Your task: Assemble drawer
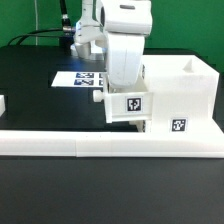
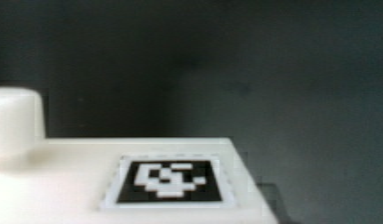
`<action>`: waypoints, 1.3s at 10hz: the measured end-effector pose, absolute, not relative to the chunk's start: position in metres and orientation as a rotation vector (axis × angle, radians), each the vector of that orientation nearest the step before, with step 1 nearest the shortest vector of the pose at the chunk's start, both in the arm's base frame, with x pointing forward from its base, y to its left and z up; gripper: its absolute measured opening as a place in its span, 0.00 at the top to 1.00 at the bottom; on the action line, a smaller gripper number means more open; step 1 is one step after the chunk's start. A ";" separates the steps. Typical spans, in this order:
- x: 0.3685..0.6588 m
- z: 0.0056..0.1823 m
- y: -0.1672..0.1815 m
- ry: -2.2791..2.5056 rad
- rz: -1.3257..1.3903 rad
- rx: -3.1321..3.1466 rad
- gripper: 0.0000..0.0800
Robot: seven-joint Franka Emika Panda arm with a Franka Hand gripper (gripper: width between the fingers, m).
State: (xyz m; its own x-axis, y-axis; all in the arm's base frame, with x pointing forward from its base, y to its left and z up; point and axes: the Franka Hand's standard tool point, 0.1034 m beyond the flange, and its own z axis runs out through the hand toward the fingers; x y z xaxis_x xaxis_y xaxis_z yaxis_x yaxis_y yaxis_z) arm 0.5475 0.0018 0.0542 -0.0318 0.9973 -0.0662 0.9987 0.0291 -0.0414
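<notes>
In the exterior view a small white tray [image 1: 128,106] with a black-and-white tag on its face hangs right under my gripper [image 1: 122,90], held against the left side of the large white casing [image 1: 182,88]. The casing stands at the exterior view's right and carries a tag low on its front. In the wrist view the tray's tagged face [image 2: 167,180] fills the lower part, with its round knob [image 2: 14,122] beside it. My fingers are hidden by the hand and the tray. A second white part [image 1: 3,103] shows at the exterior view's left edge.
The long white L-shaped border wall [image 1: 100,146] runs across the middle of the black table. The marker board [image 1: 84,78] lies flat behind the arm. Cables and a dark stand are at the back.
</notes>
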 end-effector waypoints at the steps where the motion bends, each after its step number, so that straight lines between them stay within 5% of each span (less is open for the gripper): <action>1: 0.548 0.054 0.002 2.240 -0.118 2.173 0.94; 7: 0.551 0.057 0.006 2.293 -0.149 2.079 0.94; 9: 0.550 0.057 0.004 2.299 -0.152 2.075 0.64; 10: 0.552 0.061 0.006 2.292 -0.149 2.077 0.64; 12: 0.558 0.078 0.014 2.260 -0.125 2.083 0.27; 13: 0.560 0.088 0.014 2.257 -0.138 2.079 0.20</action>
